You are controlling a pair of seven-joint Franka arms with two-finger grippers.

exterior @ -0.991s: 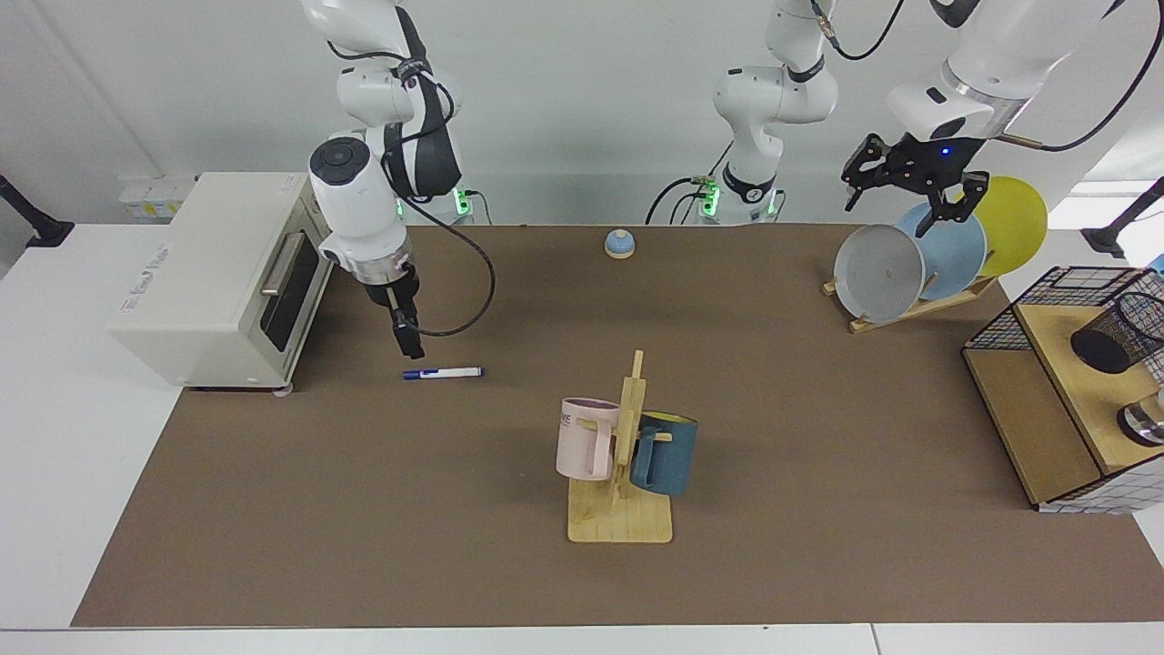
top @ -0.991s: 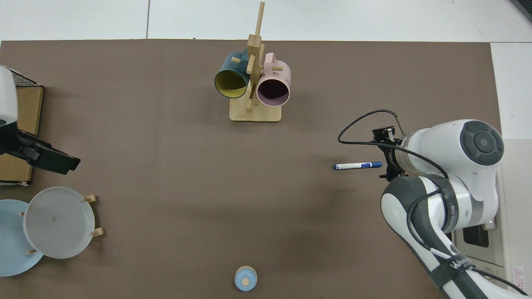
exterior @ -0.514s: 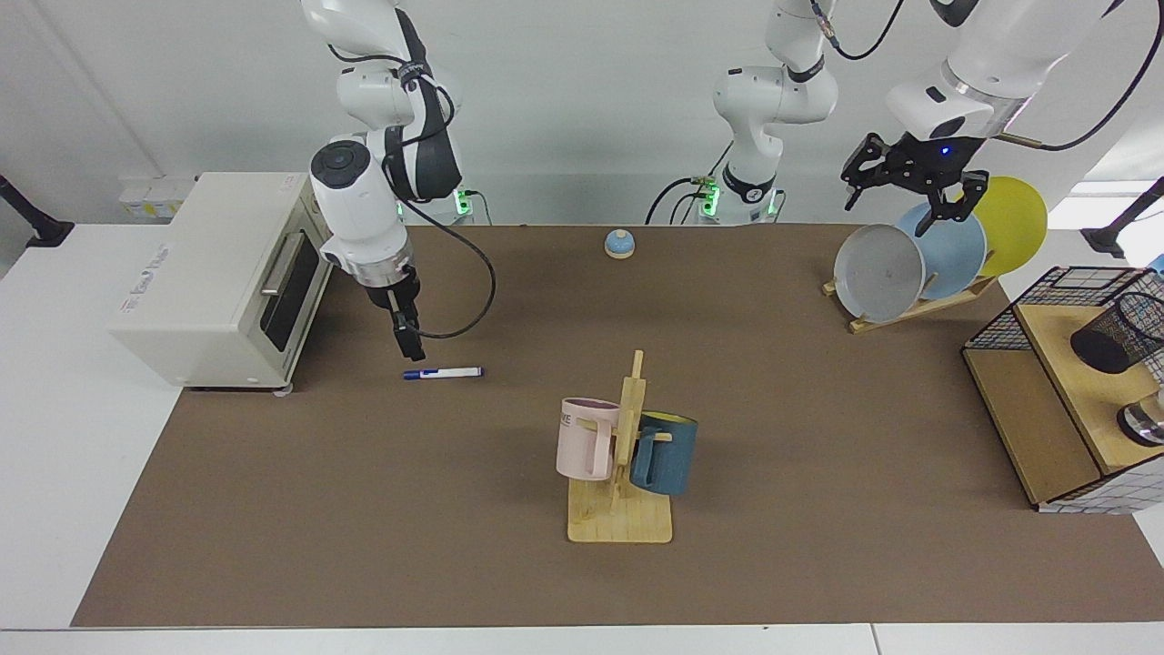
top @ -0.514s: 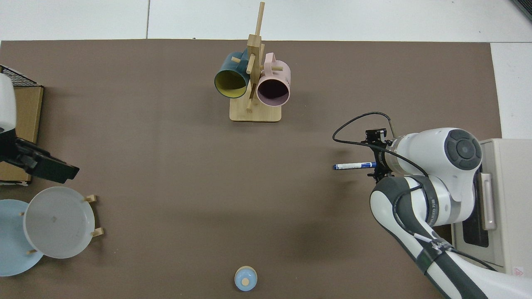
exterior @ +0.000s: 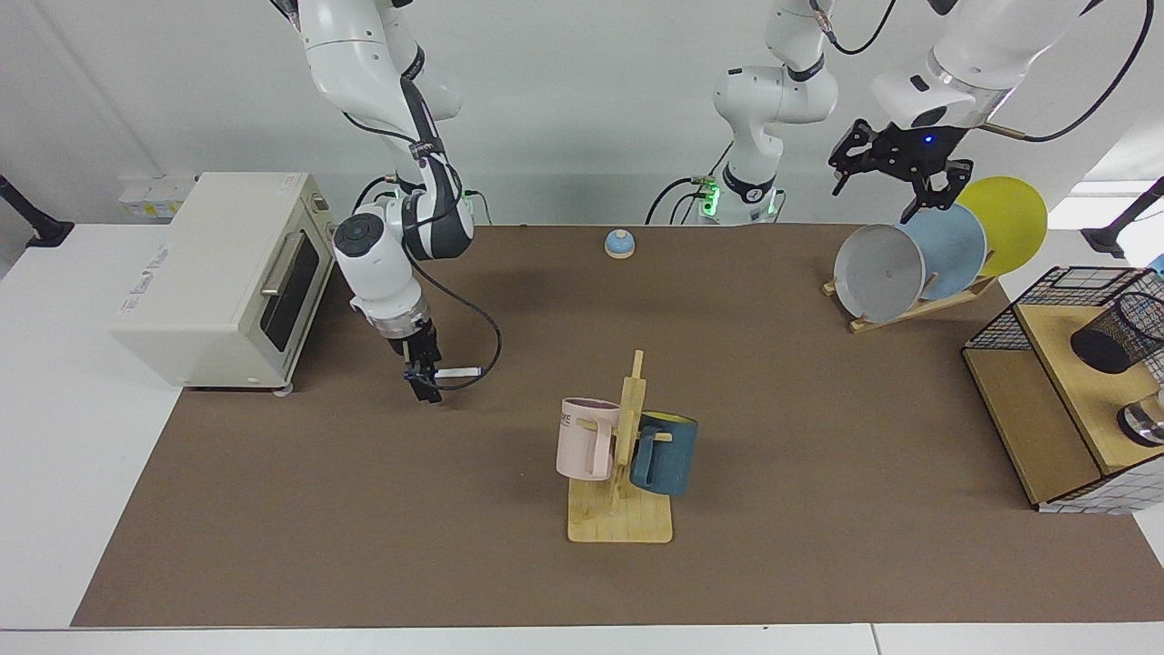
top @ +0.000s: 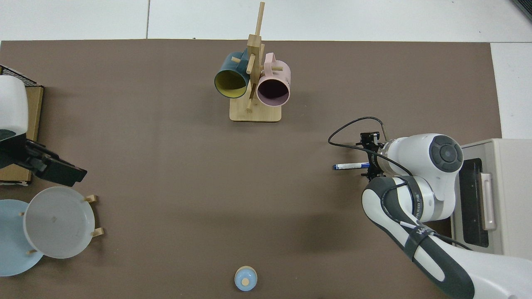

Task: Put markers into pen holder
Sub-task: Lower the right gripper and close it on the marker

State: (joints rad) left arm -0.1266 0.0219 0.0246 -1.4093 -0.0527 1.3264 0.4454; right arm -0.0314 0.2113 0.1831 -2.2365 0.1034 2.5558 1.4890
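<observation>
Fingers of the right gripper (exterior: 424,380) are pointing down at the blue-capped end of the marker (exterior: 457,371), which is lying flat on the brown table mat (exterior: 364,509). In the facing view the fingertips are covering the cap, and the white barrel is sticking out to the right of them; in the top view the marker (top: 350,166) is showing its other end free while the cap end is running in under the gripper (top: 367,165). Whether the fingers are pressing the marker or standing slightly apart around it cannot be told. The toaster oven (exterior: 223,277) is sitting just left of this arm.

Far off at the right edge, the pen holder (exterior: 1117,335) is lying tilted on the wooden shelf inside the wire basket (exterior: 1046,289), well apart from the marker. The left gripper (exterior: 900,164) is hanging in the air above the plate rack (exterior: 918,309), its fingers spread and holding nothing. The mug tree (exterior: 623,459) is standing between the two sides.
</observation>
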